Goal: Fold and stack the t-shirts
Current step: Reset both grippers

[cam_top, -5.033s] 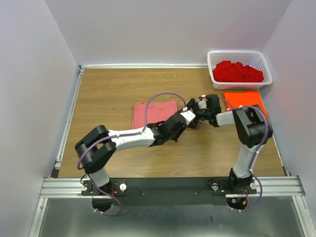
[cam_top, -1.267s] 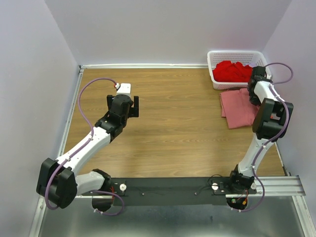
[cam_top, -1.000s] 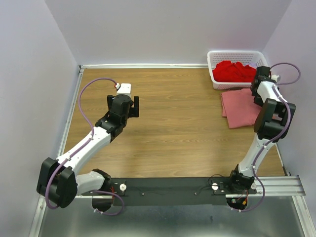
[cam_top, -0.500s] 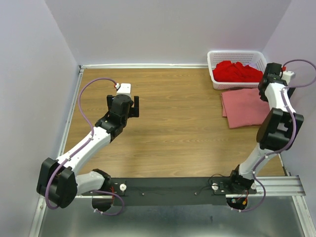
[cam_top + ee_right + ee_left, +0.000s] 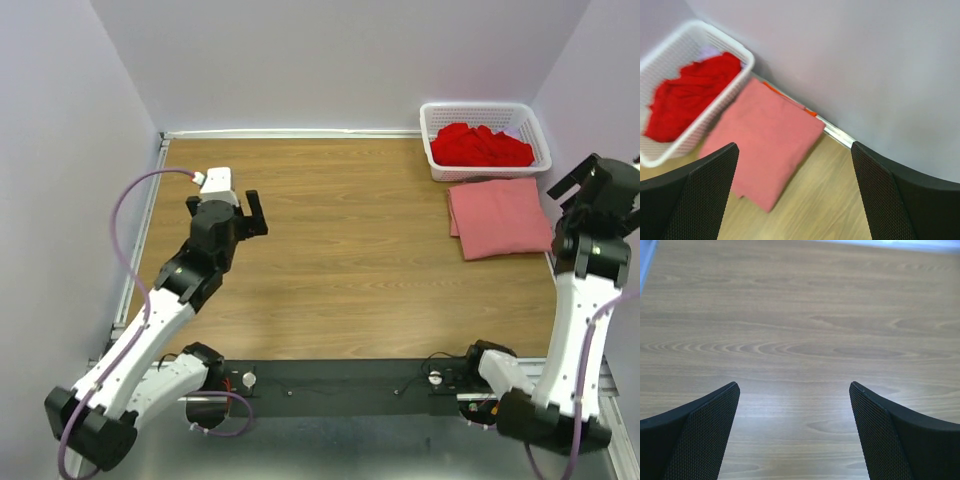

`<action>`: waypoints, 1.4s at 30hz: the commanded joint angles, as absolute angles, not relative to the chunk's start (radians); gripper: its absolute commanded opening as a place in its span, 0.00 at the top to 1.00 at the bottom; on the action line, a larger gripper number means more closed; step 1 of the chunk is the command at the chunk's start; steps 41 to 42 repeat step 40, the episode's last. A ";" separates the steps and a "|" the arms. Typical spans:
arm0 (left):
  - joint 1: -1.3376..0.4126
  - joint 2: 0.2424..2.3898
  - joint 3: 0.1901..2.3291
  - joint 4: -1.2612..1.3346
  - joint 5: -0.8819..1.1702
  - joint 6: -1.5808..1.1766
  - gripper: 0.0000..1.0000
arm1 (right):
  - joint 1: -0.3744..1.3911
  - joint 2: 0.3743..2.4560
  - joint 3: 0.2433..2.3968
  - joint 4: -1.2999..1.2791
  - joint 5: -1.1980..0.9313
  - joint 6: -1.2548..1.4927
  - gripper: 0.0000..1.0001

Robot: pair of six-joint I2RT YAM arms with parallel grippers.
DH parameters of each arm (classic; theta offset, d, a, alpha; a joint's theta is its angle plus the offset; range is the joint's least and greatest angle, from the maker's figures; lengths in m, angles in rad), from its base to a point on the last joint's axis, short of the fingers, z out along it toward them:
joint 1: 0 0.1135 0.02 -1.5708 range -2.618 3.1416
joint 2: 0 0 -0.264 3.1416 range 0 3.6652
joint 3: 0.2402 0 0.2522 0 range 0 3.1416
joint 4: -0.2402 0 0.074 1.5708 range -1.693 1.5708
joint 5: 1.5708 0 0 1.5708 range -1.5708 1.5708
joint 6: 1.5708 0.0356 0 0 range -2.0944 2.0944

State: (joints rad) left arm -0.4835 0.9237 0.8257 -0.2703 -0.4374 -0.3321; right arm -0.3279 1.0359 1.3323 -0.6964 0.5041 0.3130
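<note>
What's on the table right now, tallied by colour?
Pink t-shirt, folded: 1
Orange t-shirt, only an edge showing under the pink one: 1
Red t-shirts, heaped in the basket: 1 heap, single shirts cannot be counted
White basket: 1
Total: 4, taking the heap as one

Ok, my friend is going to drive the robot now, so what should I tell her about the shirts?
Left tool: open, empty, over bare table.
Right tool: open, empty, in the air beside the stack.
Pink shirt: folded, lying on the orange shirt next to the basket. That part looks done.
Red shirts: heaped in the basket, left to fold and stack.
</note>
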 commanded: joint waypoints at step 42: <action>-0.480 0.087 0.634 -0.425 -0.816 -0.594 0.01 | 0.152 0.232 1.055 -0.830 0.377 0.285 0.00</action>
